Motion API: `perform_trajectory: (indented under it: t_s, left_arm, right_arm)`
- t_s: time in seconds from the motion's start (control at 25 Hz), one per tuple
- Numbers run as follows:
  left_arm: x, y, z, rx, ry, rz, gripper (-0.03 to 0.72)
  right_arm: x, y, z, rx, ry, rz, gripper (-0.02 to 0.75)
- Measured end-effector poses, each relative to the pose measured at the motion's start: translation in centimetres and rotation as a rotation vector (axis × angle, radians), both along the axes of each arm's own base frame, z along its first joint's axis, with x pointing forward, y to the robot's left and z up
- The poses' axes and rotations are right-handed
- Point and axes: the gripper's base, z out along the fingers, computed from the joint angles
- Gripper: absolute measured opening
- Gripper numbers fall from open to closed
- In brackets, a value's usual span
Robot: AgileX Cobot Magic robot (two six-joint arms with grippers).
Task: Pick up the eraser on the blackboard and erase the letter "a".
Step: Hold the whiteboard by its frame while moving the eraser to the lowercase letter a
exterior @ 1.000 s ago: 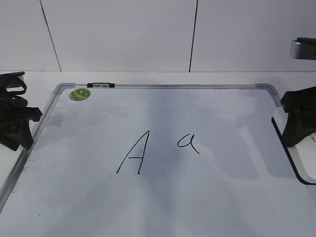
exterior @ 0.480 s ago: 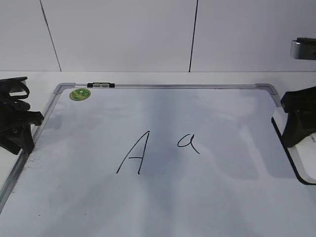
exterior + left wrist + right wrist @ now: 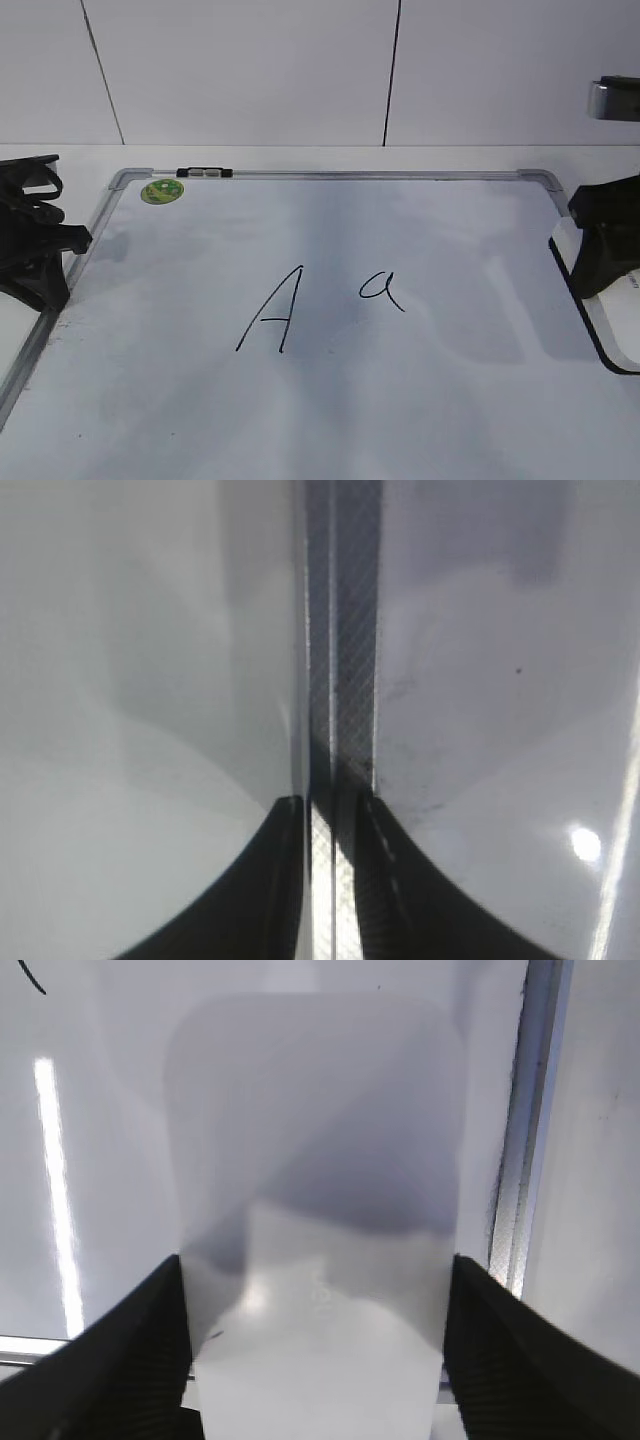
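The blackboard is a white dry-erase board with a silver frame, lying flat. The small letter "a" is written in black near its middle, right of a larger capital "A". The white eraser with a black base lies at the board's right edge. My right gripper is down over it. In the right wrist view the eraser fills the gap between the jaws, which touch both its sides. My left gripper sits at the board's left frame, its jaws closed narrowly on the frame strip.
A round green magnet sits in the board's far left corner, with a black and grey clip on the top frame. A silver object is at the far right. The board's right frame runs beside the eraser.
My left gripper has shifted slightly right and nearer the camera along the board's left frame. The right gripper, eraser and letters have not moved.
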Motion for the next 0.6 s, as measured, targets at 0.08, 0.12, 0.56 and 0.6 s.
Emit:
perform_trajectory:
  t_s: [0.08,0.12,0.56,0.6]
  left_arm:
    - [0.00,0.01,0.00,0.001,0.000,-0.001,0.113]
    - [0.00,0.03,-0.01,0.004,0.000,-0.003,0.102]
    - [0.04,0.10,0.03,0.012,-0.003,-0.009,0.038]
    - [0.04,0.10,0.03,0.012,-0.003,-0.009,0.038]
  right_arm:
    - [0.00,0.00,0.00,0.000,0.000,0.000,0.557]
    - [0.00,0.00,0.00,0.000,0.000,0.000,0.557]
    - [0.00,0.01,0.00,0.001,0.000,0.003,0.557]
    - [0.00,0.01,0.00,0.001,0.000,0.003,0.557]
